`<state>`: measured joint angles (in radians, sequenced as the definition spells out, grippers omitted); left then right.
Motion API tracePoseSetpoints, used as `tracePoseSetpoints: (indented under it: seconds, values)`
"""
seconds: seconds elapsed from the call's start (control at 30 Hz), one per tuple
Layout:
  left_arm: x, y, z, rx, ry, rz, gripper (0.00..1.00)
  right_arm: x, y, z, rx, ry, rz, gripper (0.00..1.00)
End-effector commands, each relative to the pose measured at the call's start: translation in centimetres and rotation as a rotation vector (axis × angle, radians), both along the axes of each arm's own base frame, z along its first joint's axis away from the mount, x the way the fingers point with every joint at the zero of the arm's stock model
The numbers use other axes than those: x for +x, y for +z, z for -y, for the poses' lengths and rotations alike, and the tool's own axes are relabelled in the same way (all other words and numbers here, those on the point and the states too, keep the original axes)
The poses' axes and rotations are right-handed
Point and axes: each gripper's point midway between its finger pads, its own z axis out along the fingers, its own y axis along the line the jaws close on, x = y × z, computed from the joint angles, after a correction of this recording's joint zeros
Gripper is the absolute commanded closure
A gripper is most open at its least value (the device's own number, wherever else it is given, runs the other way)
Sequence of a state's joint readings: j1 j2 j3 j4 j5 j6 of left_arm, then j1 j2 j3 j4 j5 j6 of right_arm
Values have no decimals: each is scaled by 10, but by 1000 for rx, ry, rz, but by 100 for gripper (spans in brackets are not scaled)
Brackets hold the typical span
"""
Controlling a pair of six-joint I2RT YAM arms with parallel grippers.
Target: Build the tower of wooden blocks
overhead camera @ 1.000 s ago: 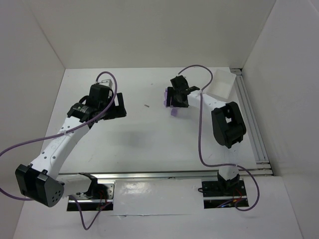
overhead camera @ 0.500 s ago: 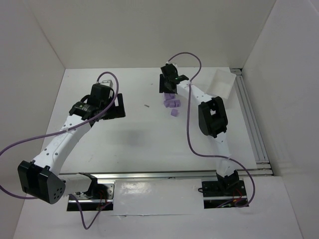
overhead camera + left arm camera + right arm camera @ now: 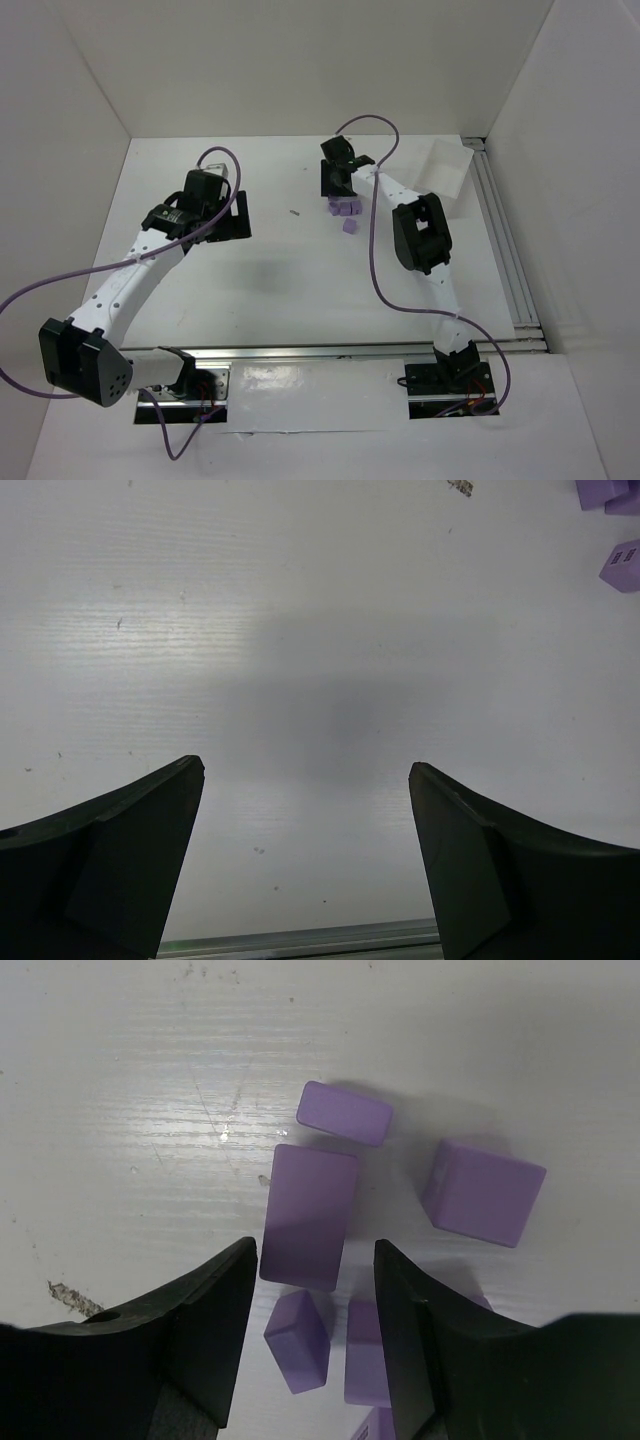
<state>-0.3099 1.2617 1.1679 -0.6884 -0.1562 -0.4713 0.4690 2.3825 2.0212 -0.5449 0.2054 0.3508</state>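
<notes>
Right pincer [image 3: 315, 1255] has shifted over the scattered wood blocks [image 3: 483, 1192] mid-bench [image 3: 120, 1080] and narrowed. Its jaws are apart, straddling one oblong lilac piece [image 3: 308, 1210], with a sliver of gap showing, so it is not clamped. Nothing looks stacked; closing on this piece seems next. Left pincer [image 3: 305, 780] is spread, idle.

A: What kind of place is this?
B: It looks like a robot laboratory cell: plain white panels [image 3: 300, 60] close around a white table [image 3: 280, 290], and the left arm [image 3: 125, 285] and the right arm [image 3: 445, 290] are bolted on an aluminium rail [image 3: 320, 352].
</notes>
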Motion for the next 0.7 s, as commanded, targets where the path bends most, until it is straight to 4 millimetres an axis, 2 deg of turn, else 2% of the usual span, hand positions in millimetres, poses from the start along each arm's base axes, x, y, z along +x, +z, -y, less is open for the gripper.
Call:
tracePoseSetpoints:
  seconds: [0.0,0.07,0.13,0.2,0.27,0.3,0.33,0.37,0.4,0.43,0.5,0.53,0.6,0.63,0.67]
  values:
    - [4,1,0,2,-12,16,3,7,1,-6,-8,7,17,42]
    - [4,1,0,2,-12,16,3,9,-7,-7,-12,7,10,47]
    - [4,1,0,2,-12,16,3,11,-7,-10,-2,15,7,51]
    - [4,1,0,2,-12,16,3,8,-7,-17,5,30,4,59]
    - [4,1,2,-4,-18,14,3,5,2,-25,50,60,11,67]
    - [4,1,2,-4,-18,14,3,2,19,-33,78,82,35,69]
    - [5,1,-1,-4,-9,14,3,-5,18,-34,92,97,23,70]
    - [5,1,-1,-4,-9,14,3,-9,29,-48,135,136,42,70]
    - [5,1,-1,-4,-9,14,3,-12,56,-52,172,155,81,72]
    - [3,4,0,-15,-16,21,3,-24,54,-58,187,183,68,72]
    - [4,4,-2,-21,0,20,3,-40,73,-80,253,259,90,72]
    - [2,3,0,-28,-9,8,3,-50,89,-86,280,288,105,72]
    - [1,3,1,-51,-8,2,3,-76,79,-94,308,347,51,72]
    - [0,3,5,-68,-23,-3,3,-96,73,-101,321,371,21,72]
    - [0,3,6,-76,-30,-5,3,-108,66,-99,312,377,-2,72]
